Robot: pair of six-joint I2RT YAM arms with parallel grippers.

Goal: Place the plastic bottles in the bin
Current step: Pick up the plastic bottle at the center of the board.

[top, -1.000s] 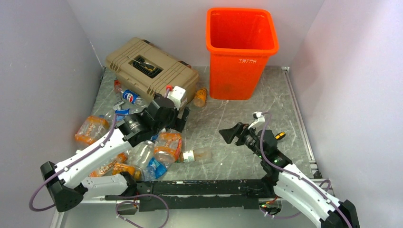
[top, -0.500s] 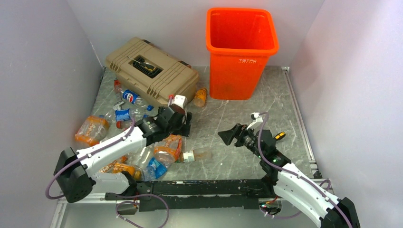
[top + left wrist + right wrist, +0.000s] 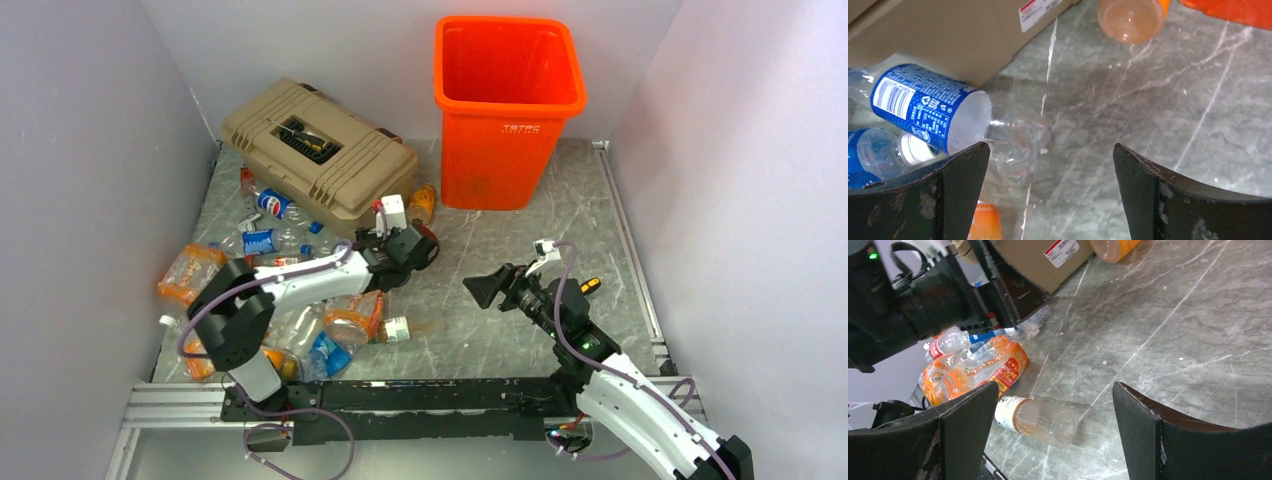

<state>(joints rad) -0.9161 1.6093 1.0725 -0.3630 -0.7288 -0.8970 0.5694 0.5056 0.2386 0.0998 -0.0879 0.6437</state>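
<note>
Far left on the table [image 3: 560, 230], the top view records a heap of plastic bottles [image 3: 285, 305], orange-labelled and blue-labelled, lying on their sides between the left wall and the left arm. Neither wrist view takes in the whole heap. Behind it, at far left, stands the tan toolbox [image 3: 318, 150], lid shut and handle recessed in the lid; its contents are hidden. The left gripper [image 3: 418, 246] sits low, just off the toolbox's near right corner, jaws spread fully with nothing gripped. Only its wrist view shows what lies below: a blue-labelled bottle [image 3: 928, 107] against the toolbox side, its crushed clear end reaching toward the finger at the left of that view; contact cannot be judged. A small orange-tinted bottle [image 3: 422, 205] lies on its side between toolbox and bin, near both. A clear white-labelled bottle [image 3: 410, 326] lies near centre, right of the heap. The right wrist view shows it on the table between that gripper's fingers, beside an orange-labelled bottle [image 3: 978, 370]. The bin [image 3: 508, 110] stands upright at far centre against the back wall. The top view looks into its open mouth and shows only orange inner walls; the wrist views do not see inside. The right gripper [image 3: 487, 288] hovers right of centre, pointing left, jaws wide apart, holding nothing.
</note>
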